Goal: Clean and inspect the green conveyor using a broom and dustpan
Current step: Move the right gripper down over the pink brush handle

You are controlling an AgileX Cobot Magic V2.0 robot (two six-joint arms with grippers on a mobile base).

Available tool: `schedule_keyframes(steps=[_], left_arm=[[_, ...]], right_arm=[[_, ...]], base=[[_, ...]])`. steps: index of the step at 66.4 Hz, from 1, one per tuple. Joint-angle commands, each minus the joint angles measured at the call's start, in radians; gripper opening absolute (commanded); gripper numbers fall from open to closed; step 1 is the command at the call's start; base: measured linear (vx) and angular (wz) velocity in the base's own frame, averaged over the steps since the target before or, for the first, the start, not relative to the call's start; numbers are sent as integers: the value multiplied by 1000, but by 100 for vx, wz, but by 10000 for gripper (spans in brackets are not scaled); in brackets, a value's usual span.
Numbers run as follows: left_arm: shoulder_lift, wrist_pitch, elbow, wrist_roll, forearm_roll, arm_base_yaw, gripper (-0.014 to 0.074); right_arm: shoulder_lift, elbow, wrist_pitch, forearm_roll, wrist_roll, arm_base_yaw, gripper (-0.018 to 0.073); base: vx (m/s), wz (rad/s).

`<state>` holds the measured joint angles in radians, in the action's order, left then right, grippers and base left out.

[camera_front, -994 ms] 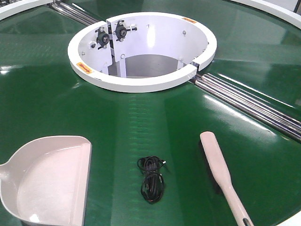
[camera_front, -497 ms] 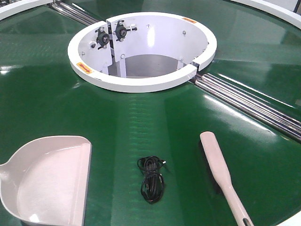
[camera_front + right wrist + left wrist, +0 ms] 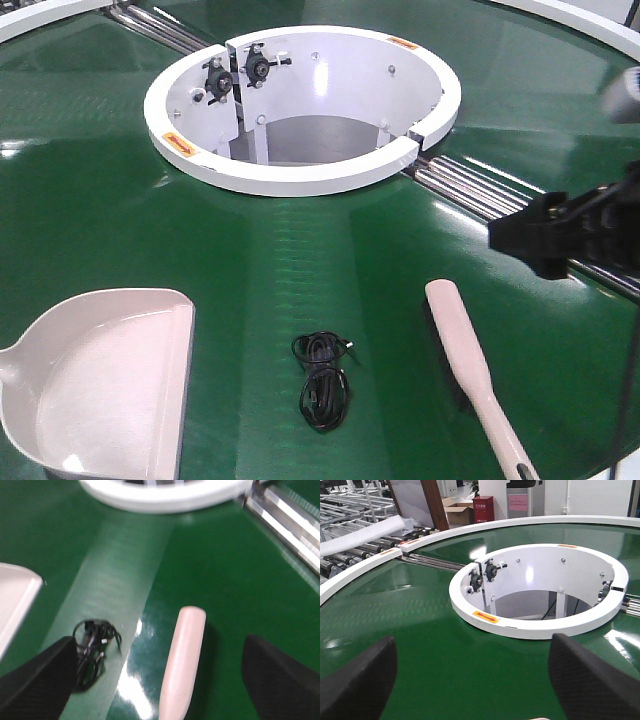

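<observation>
The green conveyor [image 3: 300,250] fills the front view. The pale pink broom [image 3: 465,365] lies on it at the lower right, handle toward the near edge. The dustpan [image 3: 100,385] rests at the lower left, its flat edge facing right. My right gripper [image 3: 530,236] hangs above the belt, just beyond the broom's head. In the right wrist view that gripper [image 3: 157,685] is open, and the broom [image 3: 184,655] lies below the gap between its fingers, not touched. My left gripper [image 3: 472,690] is open over bare belt [image 3: 420,630] with nothing between its fingers.
A coiled black cable [image 3: 322,380] lies on the belt between dustpan and broom, also showing in the right wrist view [image 3: 92,647]. The white ring housing [image 3: 300,105] stands at the centre, with shiny metal rails [image 3: 520,215] running out to its right.
My right arm has come into the front view from the right edge and now hangs above the broom's head. Broom, dustpan and cable have not moved.
</observation>
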<state>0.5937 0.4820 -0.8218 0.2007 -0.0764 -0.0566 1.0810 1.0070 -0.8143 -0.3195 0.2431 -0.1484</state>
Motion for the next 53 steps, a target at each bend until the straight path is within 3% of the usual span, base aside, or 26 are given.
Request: schedule_keyframes(steps=[1,18,33,53], left_arm=[[8,-65,-34,-1,-12,-8,569],[8,-64,-34,-1,-12,-8,569],[8,-63,-34,-1,-11,-8,569],[8,-55,-34,-1,-11,-8,569]], right_arm=[[77,69,-20,-15,-10,-2,610],[321,119,-139,20,-27,-20,598],[431,120,-97,199,-215,-130,595],[563,244,-177,211,-266,-126,595]], base=[[0,0],[0,0],[0,0],[0,0]])
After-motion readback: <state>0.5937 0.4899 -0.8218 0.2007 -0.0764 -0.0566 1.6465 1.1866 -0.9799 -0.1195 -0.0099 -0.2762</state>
